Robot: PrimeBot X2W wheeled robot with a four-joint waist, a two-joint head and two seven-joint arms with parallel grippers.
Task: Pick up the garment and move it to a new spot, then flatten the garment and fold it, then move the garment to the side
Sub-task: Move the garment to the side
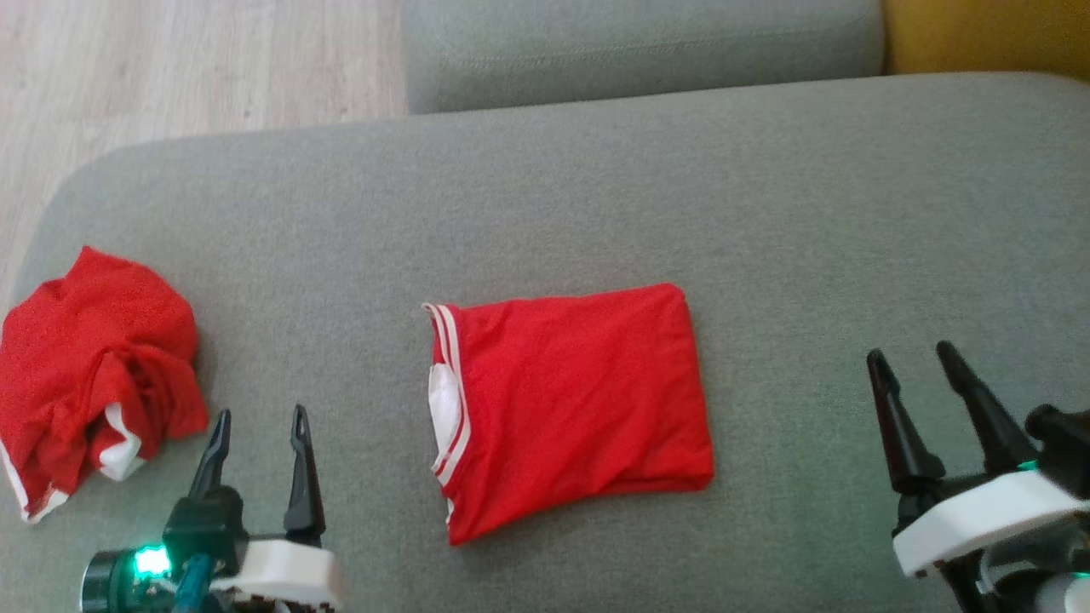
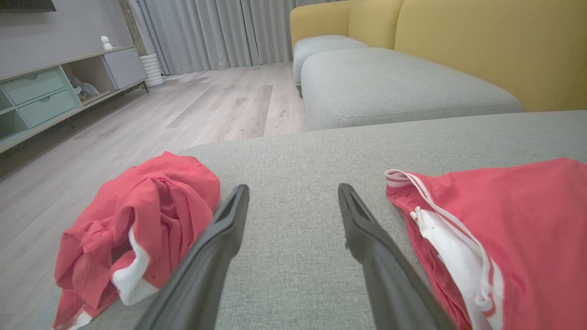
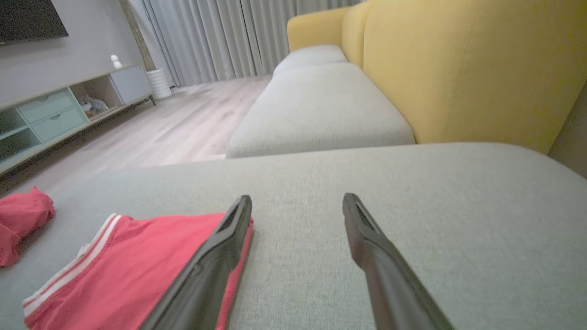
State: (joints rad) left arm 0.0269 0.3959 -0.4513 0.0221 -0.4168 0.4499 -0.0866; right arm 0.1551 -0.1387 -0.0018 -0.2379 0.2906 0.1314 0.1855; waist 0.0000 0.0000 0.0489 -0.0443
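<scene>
A red garment with white stripes (image 1: 570,409) lies folded into a rectangle in the middle of the grey cushion (image 1: 596,196); it also appears at the right of the left wrist view (image 2: 504,238) and low left in the right wrist view (image 3: 137,270). A second red garment (image 1: 94,375) sits crumpled near the cushion's left edge (image 2: 137,229) (image 3: 20,220). My left gripper (image 1: 260,430) (image 2: 293,192) hovers open between the two garments, empty. My right gripper (image 1: 915,362) (image 3: 298,201) is open and empty to the right of the folded garment.
Another grey seat cushion (image 1: 639,51) lies beyond, with a yellow sofa back (image 2: 495,46) to the right. Wooden floor (image 1: 170,77) borders the cushion's left and far edge. A low cabinet (image 2: 55,87) and curtains (image 2: 215,32) stand across the room.
</scene>
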